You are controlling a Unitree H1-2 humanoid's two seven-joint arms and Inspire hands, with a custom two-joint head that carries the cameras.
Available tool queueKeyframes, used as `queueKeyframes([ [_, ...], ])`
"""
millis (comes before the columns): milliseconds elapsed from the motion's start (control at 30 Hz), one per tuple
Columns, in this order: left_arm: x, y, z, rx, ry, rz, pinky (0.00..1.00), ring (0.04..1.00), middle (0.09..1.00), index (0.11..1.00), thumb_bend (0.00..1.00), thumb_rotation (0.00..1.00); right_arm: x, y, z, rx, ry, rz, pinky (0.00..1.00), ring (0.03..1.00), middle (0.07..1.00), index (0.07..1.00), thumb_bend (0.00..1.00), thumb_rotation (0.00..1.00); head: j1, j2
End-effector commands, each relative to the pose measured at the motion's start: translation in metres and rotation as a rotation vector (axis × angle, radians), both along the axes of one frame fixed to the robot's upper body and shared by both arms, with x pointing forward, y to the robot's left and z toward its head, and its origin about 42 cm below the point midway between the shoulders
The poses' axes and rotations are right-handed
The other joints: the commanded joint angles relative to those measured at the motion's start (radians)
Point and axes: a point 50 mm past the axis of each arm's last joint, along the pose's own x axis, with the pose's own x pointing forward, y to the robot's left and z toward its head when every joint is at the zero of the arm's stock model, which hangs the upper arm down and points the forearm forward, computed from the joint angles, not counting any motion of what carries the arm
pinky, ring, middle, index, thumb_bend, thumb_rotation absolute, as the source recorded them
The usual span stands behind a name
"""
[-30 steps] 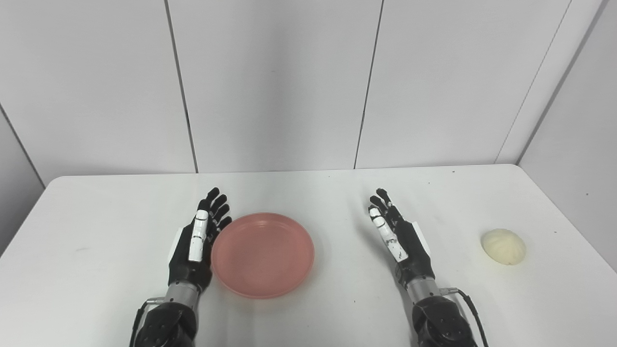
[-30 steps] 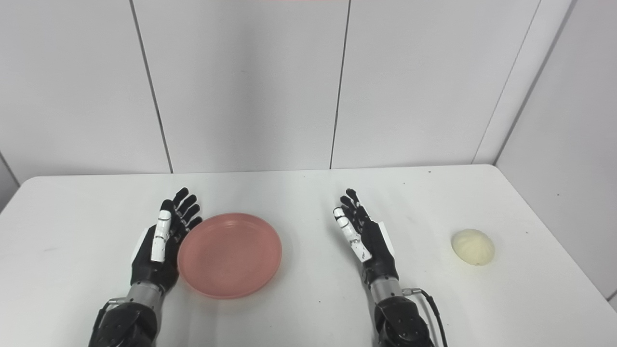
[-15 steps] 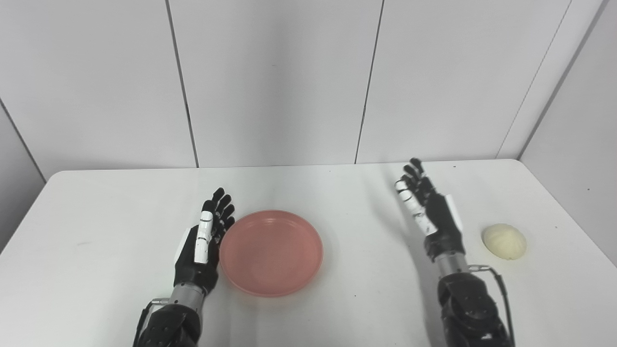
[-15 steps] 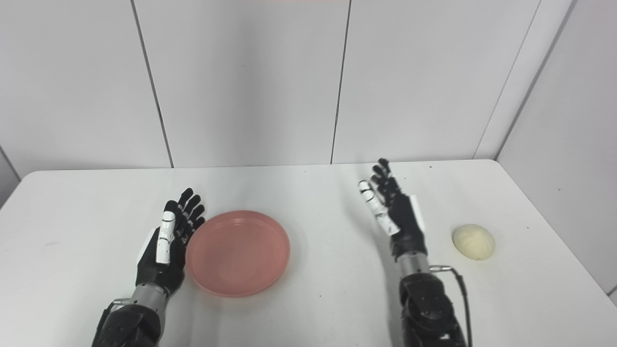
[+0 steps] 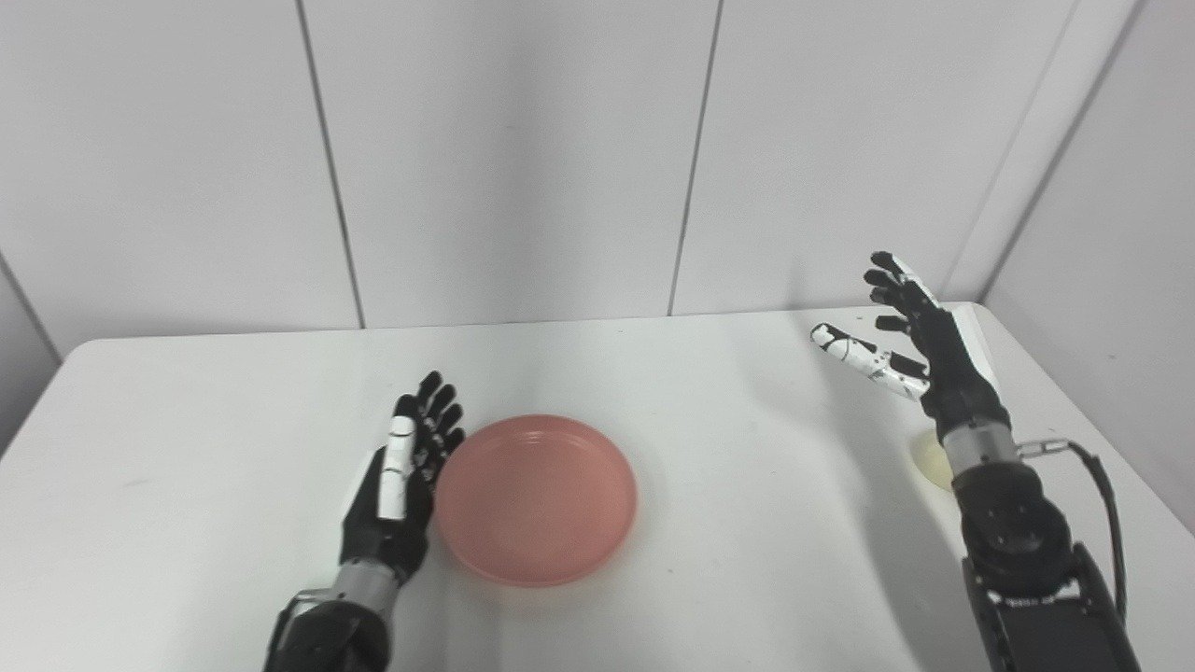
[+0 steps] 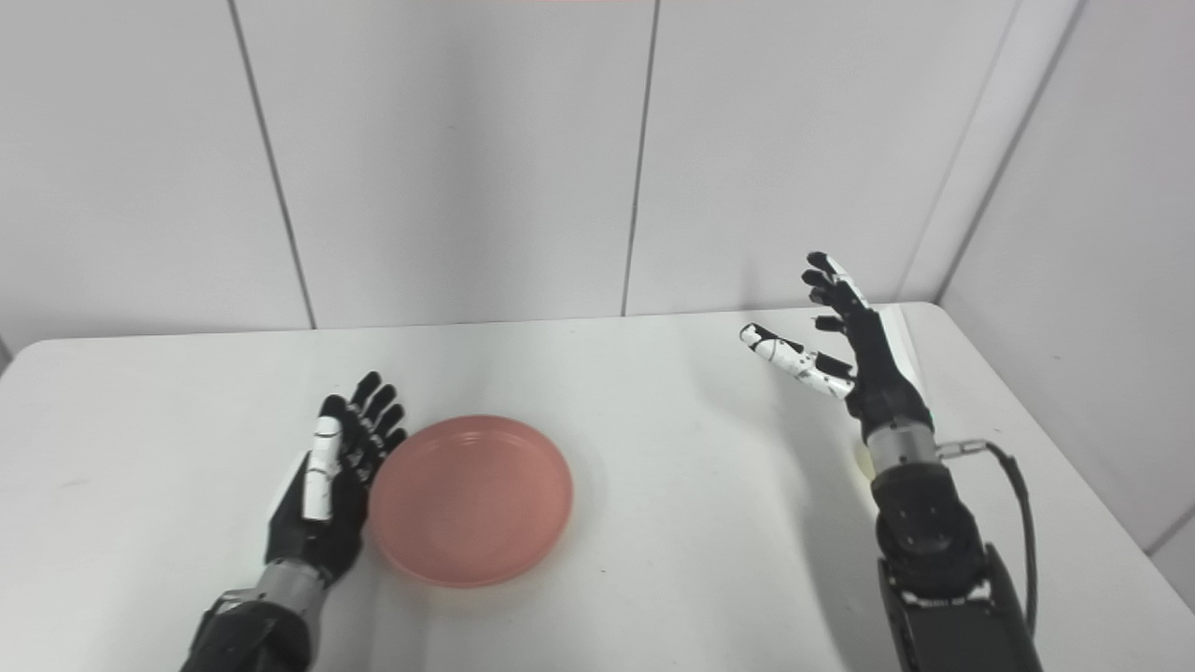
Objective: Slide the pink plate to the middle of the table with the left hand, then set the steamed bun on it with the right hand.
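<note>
White table [image 5: 187, 439] by grey walls | my left hand [image 5: 400, 485] rests open against the pink plate [image 5: 537, 499], now nearer the middle | my right hand [image 5: 920, 350], open, has risen above the steamed bun [image 5: 931, 464], mostly hidden | grab comes next

The right robot hand [image 5: 920, 350] has risen and swung out right, thumb now spread wide, its wrist hiding most of the steamed bun [image 5: 931, 461]. The left robot hand [image 5: 397, 485] has nudged the pink plate [image 5: 537, 499] slightly rightward.

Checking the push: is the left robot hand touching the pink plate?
Touching. In the left eye view the left robot hand stands on edge with its palm side against the plate's left rim, no table showing between them.
</note>
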Motion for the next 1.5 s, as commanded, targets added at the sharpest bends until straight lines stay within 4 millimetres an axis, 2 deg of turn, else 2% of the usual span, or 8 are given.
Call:
queueKeyframes([
  [0, 0.001, 0.007, 0.003, 0.002, -0.004, -0.006, 1.0, 1.0, 0.999, 0.987, 0.58, 1.0, 0.0, -0.002, 0.027, -0.042, -0.009, -0.024, 0.79, 0.838, 0.832, 0.864, 0.7, 0.45, -0.026, -0.005],
  [233, 0.003, 0.017, 0.0, -0.001, -0.007, -0.031, 1.0, 1.0, 1.0, 0.993, 0.59, 1.0, -0.009, -0.025, 0.034, -0.084, 0.05, -0.092, 0.76, 0.833, 0.849, 0.866, 0.72, 0.4, -0.088, -0.006],
  [400, 0.003, 0.022, 0.001, -0.005, -0.009, -0.038, 1.0, 1.0, 1.0, 0.99, 0.6, 1.0, -0.013, -0.038, 0.037, -0.121, 0.09, -0.108, 0.75, 0.832, 0.856, 0.887, 0.8, 0.5, -0.119, 0.002],
  [467, 0.003, 0.023, 0.001, -0.01, -0.007, -0.041, 1.0, 1.0, 1.0, 0.989, 0.6, 0.99, -0.012, -0.042, 0.036, -0.13, 0.118, -0.129, 0.76, 0.847, 0.869, 0.915, 0.77, 0.43, -0.13, 0.003],
  [867, 0.006, 0.024, 0.003, -0.032, 0.002, -0.046, 1.0, 1.0, 0.99, 0.978, 0.6, 0.95, -0.006, -0.044, 0.028, -0.215, 0.357, -0.311, 0.72, 0.863, 0.912, 0.944, 0.82, 0.39, -0.144, 0.011],
  [1000, 0.006, 0.024, 0.002, -0.028, -0.001, -0.043, 1.0, 1.0, 0.987, 0.974, 0.61, 0.95, -0.005, -0.046, 0.027, -0.28, 0.438, -0.331, 0.65, 0.797, 0.855, 0.944, 0.85, 0.42, -0.142, 0.014],
  [1233, 0.006, 0.024, 0.002, -0.019, 0.0, -0.047, 1.0, 1.0, 0.991, 0.977, 0.61, 0.97, -0.004, -0.048, 0.019, -0.323, 0.52, -0.308, 0.63, 0.806, 0.867, 0.94, 0.9, 0.39, -0.139, 0.015],
  [1467, 0.006, 0.025, 0.004, -0.019, -0.004, -0.047, 1.0, 1.0, 0.991, 0.977, 0.6, 0.96, 0.003, -0.048, 0.012, -0.433, 0.637, -0.302, 0.56, 0.712, 0.788, 0.951, 0.9, 0.42, -0.139, 0.02],
])
